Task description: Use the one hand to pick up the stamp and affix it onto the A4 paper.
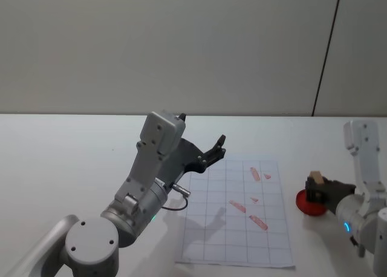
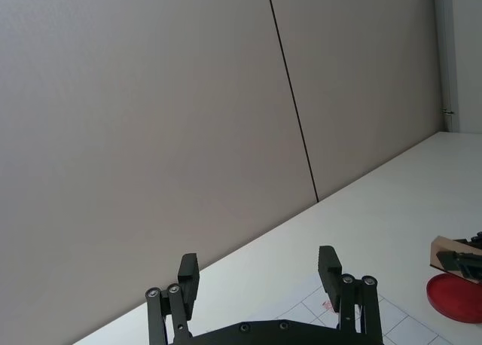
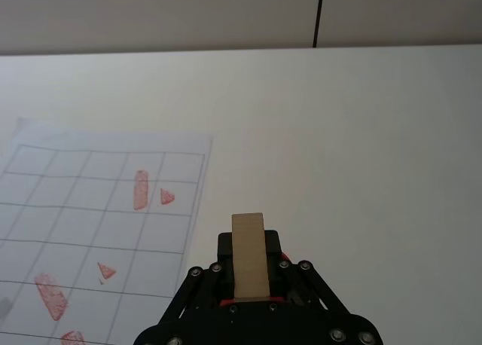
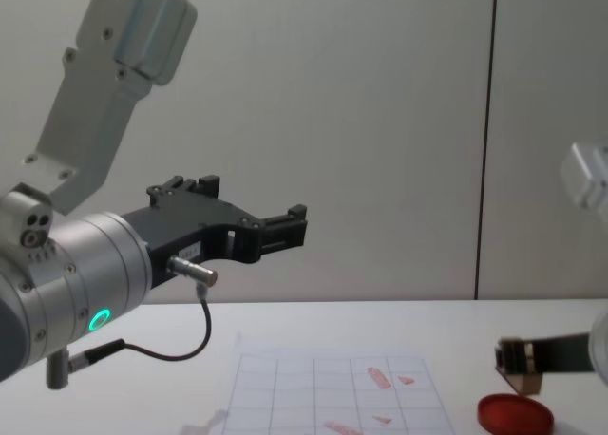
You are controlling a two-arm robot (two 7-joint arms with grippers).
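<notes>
Fingers (image 3: 224,253) of the right gripper (image 1: 317,190) clamp the stamp (image 1: 314,176) upright over the red ink-pad dish (image 1: 307,207), just right of the A4 paper (image 1: 233,234) on the worktop (image 1: 60,162). The left gripper (image 1: 215,150) hangs raised near the paper's far left corner, fingers spread apart.

One stamp (image 3: 248,254), just the one. One A4 paper (image 1: 208,228), and on it five red marks (image 1: 258,222). One red dish (image 1: 305,205), three o'clock of the sheet. Two grippers: left gripper (image 2: 258,261) at eleven o'clock, right gripper (image 1: 317,189) at three. One white table (image 1: 72,162).
</notes>
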